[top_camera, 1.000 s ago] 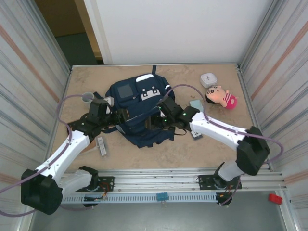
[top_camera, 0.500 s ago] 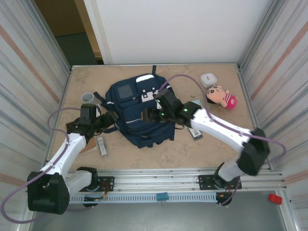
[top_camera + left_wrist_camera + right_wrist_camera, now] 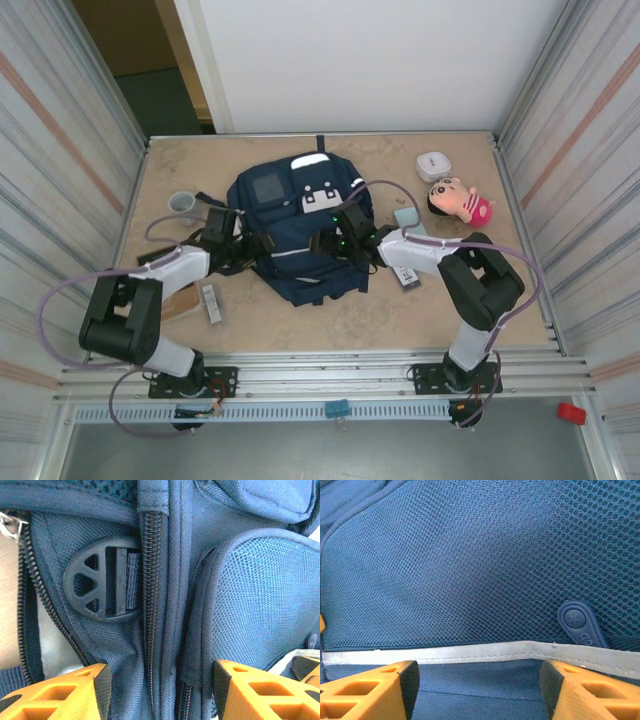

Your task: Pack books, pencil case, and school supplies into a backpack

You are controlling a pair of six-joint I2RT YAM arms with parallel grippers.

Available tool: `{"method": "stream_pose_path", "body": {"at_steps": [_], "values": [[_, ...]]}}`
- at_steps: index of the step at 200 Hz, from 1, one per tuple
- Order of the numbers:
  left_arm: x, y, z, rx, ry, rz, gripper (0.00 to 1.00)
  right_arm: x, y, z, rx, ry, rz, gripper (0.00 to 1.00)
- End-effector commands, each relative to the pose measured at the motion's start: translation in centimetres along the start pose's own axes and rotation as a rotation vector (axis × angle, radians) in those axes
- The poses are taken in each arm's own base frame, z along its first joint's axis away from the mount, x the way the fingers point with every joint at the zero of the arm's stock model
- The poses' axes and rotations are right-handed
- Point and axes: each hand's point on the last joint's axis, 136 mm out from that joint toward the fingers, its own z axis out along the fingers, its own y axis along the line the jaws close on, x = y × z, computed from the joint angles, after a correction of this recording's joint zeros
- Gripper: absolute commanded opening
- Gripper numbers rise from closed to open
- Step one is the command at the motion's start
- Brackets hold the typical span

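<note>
The navy backpack (image 3: 290,225) lies flat mid-table, white patches toward the far side. My left gripper (image 3: 257,246) is at its left flank, open. Its orange fingers (image 3: 65,692) straddle a zipper and fabric folds below a black buckle (image 3: 102,587); left gripper (image 3: 160,690). My right gripper (image 3: 322,243) is low over the bag's front, open, its jaws either side of plain fabric under the pale stripe (image 3: 470,654); right gripper (image 3: 479,685). The teal pencil case (image 3: 405,217) lies right of the bag. A black box (image 3: 408,276) and a silver-grey bar (image 3: 210,303) rest on the table.
A pink-clothed doll (image 3: 462,200) and a small white case (image 3: 433,165) lie at the far right. A grey cup (image 3: 182,203) stands left of the bag. A flat brown piece (image 3: 180,303) shows beside my left forearm. Metal walls close in both sides.
My left gripper swung out to the left, then came back right onto the backpack's flank. The right arm folded in closer, its gripper staying over the bag. Both jaws narrowed a little.
</note>
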Motion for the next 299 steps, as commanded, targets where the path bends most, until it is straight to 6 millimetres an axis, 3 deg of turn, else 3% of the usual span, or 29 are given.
{"method": "stream_pose_path", "body": {"at_steps": [1, 15, 32, 51, 62, 84, 102, 124, 147, 166, 215, 269, 299], "values": [[-1.9, -4.3, 1.2, 0.086, -0.048, 0.085, 0.58, 0.4, -3.6, -1.3, 0.060, -0.018, 0.097, 0.67], [-2.2, -5.5, 1.9, 0.092, -0.055, 0.105, 0.59, 0.3, -5.3, -2.4, 0.070, -0.035, 0.127, 0.67], [-2.4, -6.1, 2.2, 0.089, -0.051, 0.114, 0.61, -0.1, -5.6, -3.6, 0.050, -0.046, 0.127, 0.67], [-2.6, -5.7, 1.1, 0.059, -0.054, 0.108, 0.65, -1.1, -3.2, -5.7, 0.011, -0.079, 0.056, 0.68], [-2.7, -4.9, -0.5, 0.025, -0.063, 0.090, 0.68, -1.9, -1.2, -7.4, -0.014, -0.116, -0.008, 0.68], [-3.3, -1.4, -5.2, -0.064, -0.119, 0.045, 0.76, -3.0, 3.5, -11.2, -0.085, -0.194, -0.139, 0.69], [-4.0, 2.8, -9.7, -0.165, -0.185, -0.011, 0.82, -2.8, 7.3, -13.1, -0.167, -0.228, -0.225, 0.70], [-4.0, 7.9, -13.9, -0.283, -0.231, -0.088, 0.93, -1.8, 10.4, -13.3, -0.246, -0.226, -0.273, 0.70], [-3.5, 12.0, -15.6, -0.355, -0.236, -0.164, 0.97, -0.8, 12.0, -12.2, -0.287, -0.195, -0.298, 0.70], [-3.1, 13.9, -15.2, -0.385, -0.217, -0.206, 0.97, 0.1, 12.8, -11.2, -0.301, -0.159, -0.318, 0.69], [-1.9, 15.3, -11.6, -0.380, -0.139, -0.249, 0.95, 0.9, 13.0, -10.5, -0.309, -0.142, -0.340, 0.69], [0.8, 13.7, -6.6, -0.364, -0.027, -0.229, 0.95, 1.0, 12.4, -10.6, -0.300, -0.149, -0.343, 0.70], [2.6, 11.3, -4.1, -0.332, 0.017, -0.194, 0.95, 1.0, 12.3, -10.7, -0.295, -0.150, -0.341, 0.70]]}}
